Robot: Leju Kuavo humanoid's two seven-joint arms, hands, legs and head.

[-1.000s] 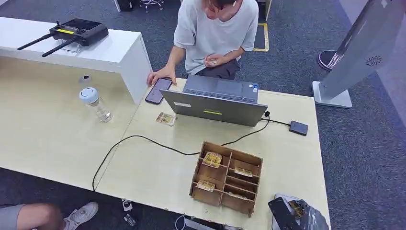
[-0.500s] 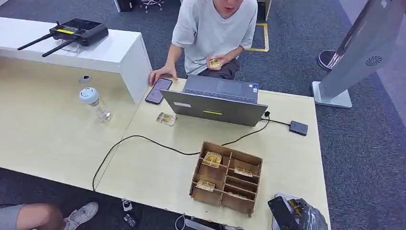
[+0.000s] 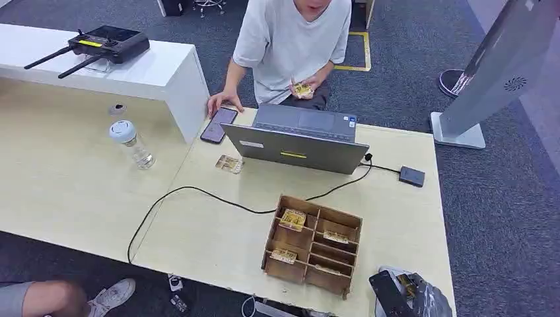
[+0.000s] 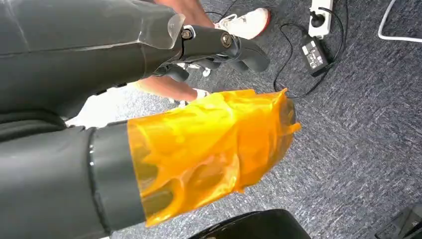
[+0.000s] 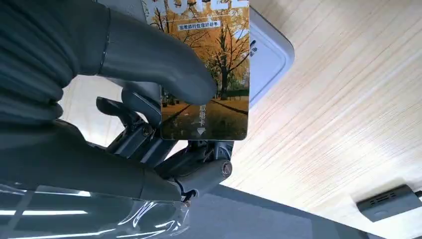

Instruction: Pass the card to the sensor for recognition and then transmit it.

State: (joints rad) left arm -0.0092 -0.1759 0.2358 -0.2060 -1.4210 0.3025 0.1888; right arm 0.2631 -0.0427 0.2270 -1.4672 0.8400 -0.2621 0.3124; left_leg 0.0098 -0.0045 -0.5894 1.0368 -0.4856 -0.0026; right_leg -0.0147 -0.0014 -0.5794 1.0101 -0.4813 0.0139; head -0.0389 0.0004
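Observation:
At the table's near right corner my right hand [image 3: 411, 297] pinches a card [image 3: 407, 285] just above a pale grey pad [image 3: 386, 273]. Seen from the right wrist, the card [image 5: 209, 74] bears an autumn tree picture and sits between the thumb [image 5: 149, 55] and the dark fingers, with the pad's rounded corner [image 5: 271, 55] behind it. A small black box [image 3: 411, 176], also the black box [image 5: 388, 201], is wired to the laptop [image 3: 297, 142]. My left hand [image 4: 199, 144] hangs over the carpet with an orange film on its thumb and holds nothing.
A wooden compartment box [image 3: 314, 246] with several cards stands left of my right hand. One loose card [image 3: 229, 164] lies by the laptop. A person [image 3: 290, 39] sits behind it, holding cards [image 3: 302, 89] and touching a phone [image 3: 218, 124]. A bottle [image 3: 132, 144] stands far left.
The person has sat up and lifted the cards a little. My right hand and its card have stayed put.

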